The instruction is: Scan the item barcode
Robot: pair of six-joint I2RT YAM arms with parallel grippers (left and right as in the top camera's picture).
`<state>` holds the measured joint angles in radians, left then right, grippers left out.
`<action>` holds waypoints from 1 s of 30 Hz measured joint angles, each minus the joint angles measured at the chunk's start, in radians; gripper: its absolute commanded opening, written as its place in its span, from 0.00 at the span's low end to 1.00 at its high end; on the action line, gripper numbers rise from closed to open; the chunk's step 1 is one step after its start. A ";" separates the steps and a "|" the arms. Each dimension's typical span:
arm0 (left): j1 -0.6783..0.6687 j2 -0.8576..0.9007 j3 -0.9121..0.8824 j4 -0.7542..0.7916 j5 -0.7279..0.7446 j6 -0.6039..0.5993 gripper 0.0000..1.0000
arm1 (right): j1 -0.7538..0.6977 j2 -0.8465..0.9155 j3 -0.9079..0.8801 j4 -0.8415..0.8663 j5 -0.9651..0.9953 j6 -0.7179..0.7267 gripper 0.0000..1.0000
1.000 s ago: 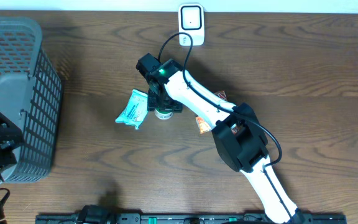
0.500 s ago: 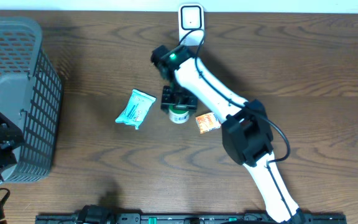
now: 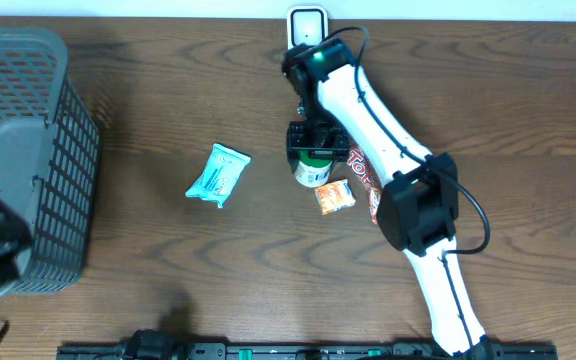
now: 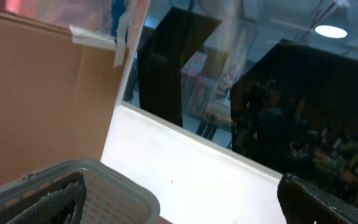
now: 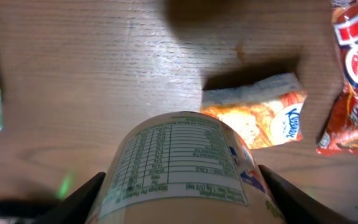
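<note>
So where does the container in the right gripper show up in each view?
Overhead: the container is upper centre, held in the right gripper.
Left wrist: not in it.
Right wrist: the container fills the bottom centre, label facing the camera.
Shared landmark: the orange packet, lower right of the container overhead, lies upper right of it in the right wrist view.

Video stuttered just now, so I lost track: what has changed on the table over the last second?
The right arm moved the cup, jaws closed around it, rightward from beside the teal packet toward the white scanner. That uncovered a red packet. The teal packet, orange packet and basket stayed put.
</note>
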<state>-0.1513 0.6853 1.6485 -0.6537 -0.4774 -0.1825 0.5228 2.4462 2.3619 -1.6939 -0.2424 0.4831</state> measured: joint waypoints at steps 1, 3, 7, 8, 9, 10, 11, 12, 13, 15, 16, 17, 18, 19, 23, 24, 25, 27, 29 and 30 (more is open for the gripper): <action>0.000 -0.013 0.000 0.000 0.000 0.000 0.98 | -0.008 -0.001 0.000 0.000 -0.013 -0.012 0.53; 0.000 -0.050 0.000 0.000 0.000 0.000 0.98 | -0.027 -0.010 0.000 0.000 -0.034 -0.030 0.54; 0.000 -0.132 0.000 0.000 0.000 0.001 0.98 | -0.057 -0.048 0.000 0.000 -0.060 -0.048 0.55; 0.000 -0.157 0.000 0.000 0.000 0.001 0.98 | -0.062 -0.064 0.000 0.000 -0.067 -0.049 0.55; 0.000 -0.177 0.000 0.001 0.000 0.001 0.98 | -0.068 -0.082 0.000 0.000 -0.076 -0.051 0.55; 0.000 -0.196 0.000 0.001 0.000 0.001 0.98 | -0.072 -0.101 0.000 0.000 -0.084 -0.052 0.55; 0.000 -0.215 0.000 0.001 0.000 0.001 0.98 | -0.074 -0.126 0.000 0.000 -0.094 -0.052 0.55; 0.000 -0.234 0.000 0.003 0.000 0.001 0.98 | -0.075 -0.147 0.000 0.000 -0.105 -0.053 0.56; 0.000 -0.249 0.000 0.004 0.000 0.001 0.98 | -0.075 -0.169 0.000 0.000 -0.117 -0.054 0.57; 0.000 -0.274 0.000 0.005 0.000 0.001 0.98 | -0.072 -0.217 0.000 -0.002 -0.143 -0.056 0.60; 0.000 -0.284 0.000 0.005 0.000 0.000 0.98 | -0.069 -0.240 0.000 -0.003 -0.152 -0.056 0.61; 0.000 -0.293 0.000 0.006 0.000 0.001 0.98 | -0.064 -0.264 0.000 -0.003 -0.159 -0.056 0.62; 0.000 -0.301 0.000 0.006 0.000 0.000 0.98 | -0.058 -0.283 0.000 -0.003 -0.165 -0.056 0.63; 0.000 -0.307 0.000 0.006 0.000 0.001 0.98 | -0.051 -0.303 0.000 -0.003 -0.171 -0.056 0.64; 0.000 -0.327 0.000 0.007 0.000 0.001 0.98 | -0.030 -0.360 0.000 -0.003 -0.188 -0.059 0.67; 0.000 -0.328 0.000 0.007 0.000 0.000 0.98 | -0.026 -0.372 0.000 -0.003 -0.192 -0.059 0.67; 0.000 -0.328 0.000 0.007 0.000 0.000 0.98 | -0.026 -0.380 0.000 -0.003 -0.194 -0.059 0.67; 0.000 -0.328 0.000 0.006 0.000 0.000 0.98 | -0.026 -0.393 0.001 -0.003 -0.200 -0.059 0.67; 0.000 -0.328 0.000 0.007 0.000 0.001 0.98 | -0.026 -0.399 0.001 -0.003 -0.203 -0.059 0.67; 0.000 -0.328 0.000 0.007 0.000 0.000 0.98 | -0.026 -0.400 0.001 -0.003 -0.202 -0.059 0.65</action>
<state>-0.1513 0.3573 1.6489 -0.6468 -0.4778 -0.1822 0.4973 2.0464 2.3627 -1.6966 -0.4442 0.4240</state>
